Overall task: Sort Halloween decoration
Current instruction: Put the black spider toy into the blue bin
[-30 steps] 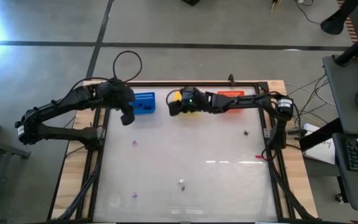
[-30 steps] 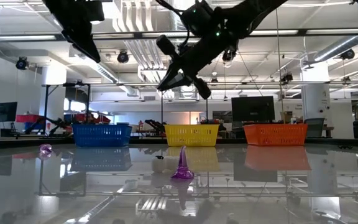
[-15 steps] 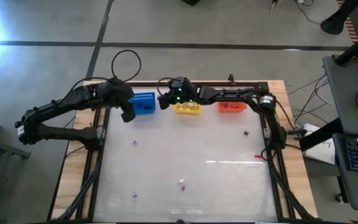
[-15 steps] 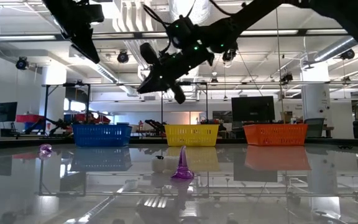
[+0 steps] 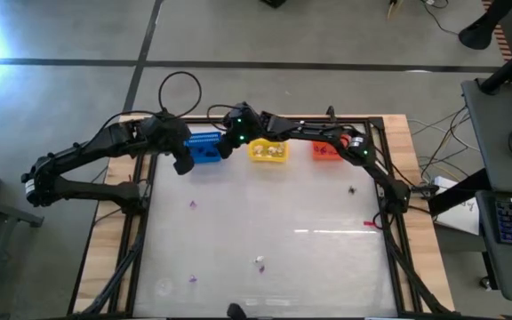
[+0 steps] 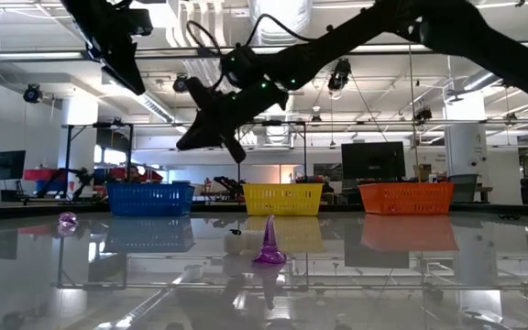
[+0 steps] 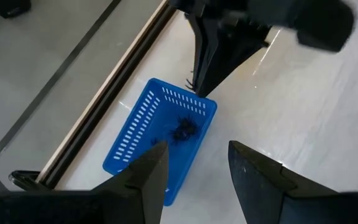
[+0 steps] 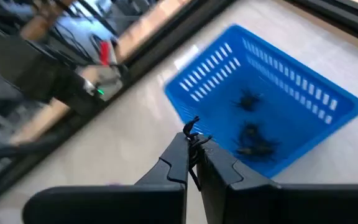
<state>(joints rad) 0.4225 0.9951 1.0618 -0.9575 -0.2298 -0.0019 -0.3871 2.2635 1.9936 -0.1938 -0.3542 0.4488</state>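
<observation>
My right gripper (image 8: pixel 193 163) is shut on a tiny black trinket (image 8: pixel 193 130) of the Halloween decoration. It hangs in the air at the right end of the blue basket (image 5: pixel 205 147); the left wrist view shows its fingertips by the basket's rim (image 7: pixel 194 84). Several black trinkets (image 8: pixel 250 134) lie on the basket's floor. My left gripper (image 7: pixel 194 163) is open with nothing between its fingers, raised above the table by the basket's left near corner (image 5: pixel 182 164). Purple trinkets (image 5: pixel 193 204) and a white one (image 5: pixel 260 262) lie loose on the table. My right gripper pinches the small black trinket (image 8: pixel 194 124) between its two fingertips, and thin bits of it stick out past them. The fingers slant downward, coming from the table's right. The trinket is lifted clear of the table and the basket.
A yellow basket (image 5: pixel 268 151) and an orange-red basket (image 5: pixel 325 151) stand in a row to the right of the blue one along the far edge. A black trinket (image 5: pixel 352 189) and a reddish piece (image 5: pixel 372 224) lie near the right edge. A purple cone (image 6: pixel 268 243) stands upright mid-table.
My right gripper has swung toward the table's left, from over the yellow basket to the right end of the blue basket. It rolled its wrist on the way and stayed shut on the black trinket.
</observation>
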